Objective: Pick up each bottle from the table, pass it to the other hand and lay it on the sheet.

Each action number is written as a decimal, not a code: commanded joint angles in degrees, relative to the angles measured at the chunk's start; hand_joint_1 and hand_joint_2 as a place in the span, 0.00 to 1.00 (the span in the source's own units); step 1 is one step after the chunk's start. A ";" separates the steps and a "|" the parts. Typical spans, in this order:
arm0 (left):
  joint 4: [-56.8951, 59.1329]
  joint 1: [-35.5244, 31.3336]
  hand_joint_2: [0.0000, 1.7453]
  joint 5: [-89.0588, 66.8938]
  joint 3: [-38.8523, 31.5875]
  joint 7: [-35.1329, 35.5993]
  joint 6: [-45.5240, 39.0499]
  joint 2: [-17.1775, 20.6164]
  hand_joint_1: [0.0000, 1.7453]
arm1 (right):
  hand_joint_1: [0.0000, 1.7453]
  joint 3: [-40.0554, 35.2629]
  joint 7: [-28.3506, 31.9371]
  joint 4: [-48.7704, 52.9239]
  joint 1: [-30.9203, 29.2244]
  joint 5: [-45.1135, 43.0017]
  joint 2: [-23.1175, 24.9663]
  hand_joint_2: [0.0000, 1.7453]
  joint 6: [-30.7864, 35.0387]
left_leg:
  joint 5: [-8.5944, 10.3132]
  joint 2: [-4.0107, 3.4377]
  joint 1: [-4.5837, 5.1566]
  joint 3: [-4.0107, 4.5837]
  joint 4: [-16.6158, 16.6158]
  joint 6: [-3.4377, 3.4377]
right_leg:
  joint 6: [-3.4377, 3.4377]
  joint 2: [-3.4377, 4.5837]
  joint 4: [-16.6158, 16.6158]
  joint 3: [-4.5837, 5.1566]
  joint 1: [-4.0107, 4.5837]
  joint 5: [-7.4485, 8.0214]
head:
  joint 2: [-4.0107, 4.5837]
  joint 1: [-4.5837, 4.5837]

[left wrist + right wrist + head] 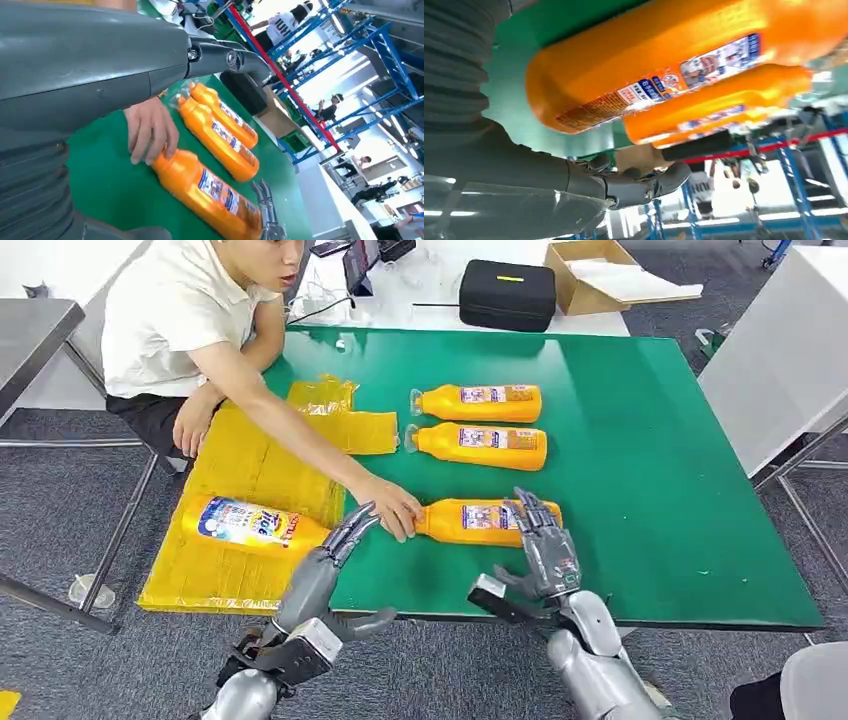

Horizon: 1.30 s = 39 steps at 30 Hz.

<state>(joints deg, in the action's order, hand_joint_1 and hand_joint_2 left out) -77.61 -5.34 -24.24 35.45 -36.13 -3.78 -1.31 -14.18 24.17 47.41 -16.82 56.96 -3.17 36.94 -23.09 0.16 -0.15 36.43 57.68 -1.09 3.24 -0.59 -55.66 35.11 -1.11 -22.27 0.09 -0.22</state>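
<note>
Head view showed the right hand (545, 545), fingers spread and empty, over the nearest bottle's (480, 521) base on the green table (640, 470); left hand (335, 555) open beside a person's hand (393, 508) at its cap.

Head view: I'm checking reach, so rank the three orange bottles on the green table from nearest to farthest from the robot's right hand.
From the right hand:
1. Nearest bottle, at the fingertips; a person's hand is on its cap end.
2. Middle bottle, farther up the table.
3. Far bottle, beyond it.
</note>
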 commanded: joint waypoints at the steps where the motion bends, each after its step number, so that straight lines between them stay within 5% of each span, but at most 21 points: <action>1: 5.22 -3.39 1.00 -1.79 2.48 0.45 -1.10 -0.52 0.00 | 0.00 -0.27 -2.11 -10.27 -5.89 1.81 -1.05 1.00 -2.88 | -0.08 -0.05 -0.04 -0.19 -0.01 0.03 | -0.10 0.07 0.03 -0.19 0.05 -0.05 | 0.00 0.00; 17: 7.16 -5.93 1.00 -1.81 3.61 0.63 -1.34 -0.79 0.00 | 0.00 -2.29 -9.04 -19.59 -12.92 5.34 -2.13 1.00 -10.10 | -0.09 -0.05 -0.07 -0.23 0.05 0.01 | -0.16 0.08 -0.01 -0.25 0.08 -0.09 | 0.00 0.00; 22: 7.21 -6.55 1.00 -1.75 3.54 1.14 -2.11 -1.03 0.00 | 0.00 -2.65 -14.97 -23.35 -16.60 6.40 -2.31 1.00 -20.03 | 0.01 0.03 -0.03 -0.11 0.03 -0.02 | -0.10 -0.02 -0.01 -0.13 0.03 -0.02 | 0.00 0.00; 27: 7.24 -6.61 1.00 -1.72 3.57 1.21 -2.11 -1.06 0.00 | 0.00 -2.68 -15.54 -23.40 -16.87 6.42 -2.32 1.00 -21.10 | 0.06 0.08 -0.09 -0.27 0.00 -0.03 | -0.07 -0.06 0.09 -0.28 0.09 0.04 | 0.00 -0.02; 29: 7.49 -6.61 1.00 -1.56 3.56 1.38 -2.29 -1.09 0.00 | 1.00 -3.03 -16.72 -24.38 -17.40 6.28 -2.38 1.00 -24.89 | 0.07 0.12 -0.09 -0.36 -0.01 -0.01 | -0.10 -0.09 0.09 -0.38 0.09 0.03 | 0.00 -0.02; 33: 9.06 -7.19 1.00 -1.35 3.49 1.42 -3.14 -1.56 0.00 | 1.00 -2.89 -19.49 -26.97 -19.26 4.35 -2.43 1.00 -34.75 | 0.10 0.05 -0.05 -0.28 0.00 -0.05 | -0.02 -0.01 0.06 -0.31 0.05 0.08 | 0.00 0.00; 39: 10.26 -6.91 1.00 0.50 2.55 0.56 -3.49 -2.31 0.00 | 1.00 -2.79 -17.34 -26.68 -17.70 2.32 -3.80 1.00 -38.86 | 0.16 0.25 -0.13 -0.63 -0.04 -0.04 | -0.08 -0.22 0.19 -0.41 0.13 0.06 | 0.00 -0.02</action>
<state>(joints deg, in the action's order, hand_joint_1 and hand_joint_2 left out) -72.59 -9.95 -25.09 37.73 -35.08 -7.04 -2.91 -16.00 5.58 27.41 -36.62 61.04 -5.49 2.53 -23.01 0.10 -0.15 35.79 57.68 -1.20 3.32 -0.49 -55.56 35.08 -1.12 -22.23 0.09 -0.24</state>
